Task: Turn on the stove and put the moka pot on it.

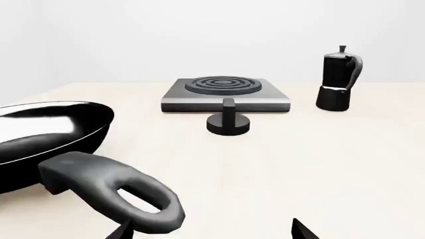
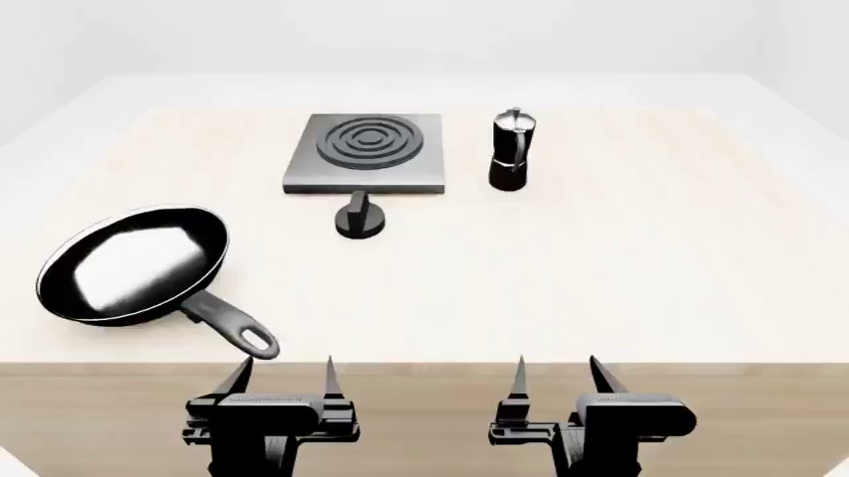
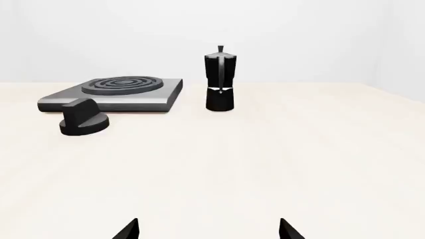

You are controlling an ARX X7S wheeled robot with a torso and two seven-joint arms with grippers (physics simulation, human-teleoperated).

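Both grippers, left (image 2: 282,376) and right (image 2: 558,376), hang with fingers spread and empty at the table's (image 2: 637,268) near edge. Frying pan (image 2: 133,263), glossy black, empty, near the left edge. Stove (image 2: 368,151), flat grey plate with ringed burner, toward the far edge; round black knob (image 2: 360,218) just before it. Moka pot (image 2: 511,151), faceted black, upright, just right of the stove.

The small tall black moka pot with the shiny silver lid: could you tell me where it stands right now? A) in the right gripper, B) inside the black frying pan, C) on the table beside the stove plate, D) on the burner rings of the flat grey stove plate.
C: the small tall black moka pot with the silver lid stands upright on the pale table, beside the flat grey stove plate and apart from it, whose rings are bare.
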